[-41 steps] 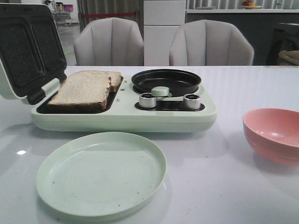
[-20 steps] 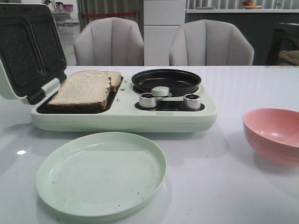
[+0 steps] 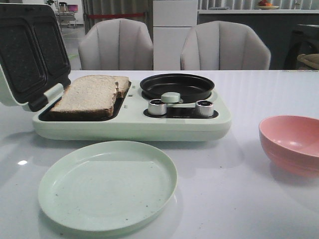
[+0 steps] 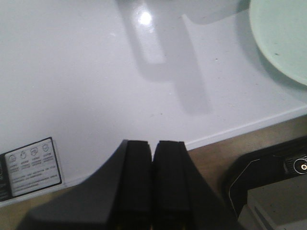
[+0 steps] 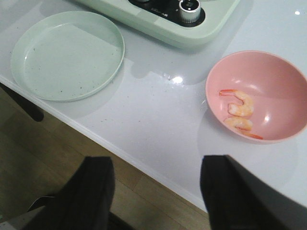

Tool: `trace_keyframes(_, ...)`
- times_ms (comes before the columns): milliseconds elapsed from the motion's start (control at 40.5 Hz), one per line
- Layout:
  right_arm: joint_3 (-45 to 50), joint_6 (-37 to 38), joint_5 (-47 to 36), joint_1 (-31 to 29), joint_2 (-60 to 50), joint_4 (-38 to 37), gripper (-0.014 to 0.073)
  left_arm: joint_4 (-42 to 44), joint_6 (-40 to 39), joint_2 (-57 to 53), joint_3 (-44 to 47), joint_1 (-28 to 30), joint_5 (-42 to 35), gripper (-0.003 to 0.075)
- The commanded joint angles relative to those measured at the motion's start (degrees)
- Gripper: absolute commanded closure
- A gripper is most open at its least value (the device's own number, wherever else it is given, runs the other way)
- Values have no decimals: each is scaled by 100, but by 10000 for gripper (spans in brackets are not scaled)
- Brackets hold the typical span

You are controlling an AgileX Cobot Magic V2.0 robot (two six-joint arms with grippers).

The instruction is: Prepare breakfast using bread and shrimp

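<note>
Right pincer wide open, empty, nearer the shrimp in pink bowl; left pincer closed, empty.

Two grey chairs behind a white table

The chairs face the glossy table; a white cabinet stands between them, and wooden floor shows below the table's edge.

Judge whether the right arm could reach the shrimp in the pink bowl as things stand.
Probably yes: the shrimp lie uncovered in the open pink bowl, the right gripper is open, and nothing stands between them.
</note>
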Motion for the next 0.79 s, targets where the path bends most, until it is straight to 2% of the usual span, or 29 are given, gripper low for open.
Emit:
trace_keyframes(0, -140, 31, -327, -6, 15, -57, 99, 185, -14, 491, -438, 469, -337, 619)
trace_keyframes(173, -140, 31, -327, -6, 15, -57, 99, -497, 803, 1447, -1096, 1790, -658, 619)
trace_keyframes(395, -140, 31, -327, -6, 15, -57, 99, -2813, 1860, 2620, -2118, 3501, -982, 619)
trace_keyframes(592, -140, 31, -327, -6, 15, -57, 99, -4497, 2438, 3538, -2877, 4204, -1353, 619)
trace_keyframes(765, -140, 31, -327, -6, 15, -57, 99, -5236, 2439, 4392, -3631, 4230, -1339, 619)
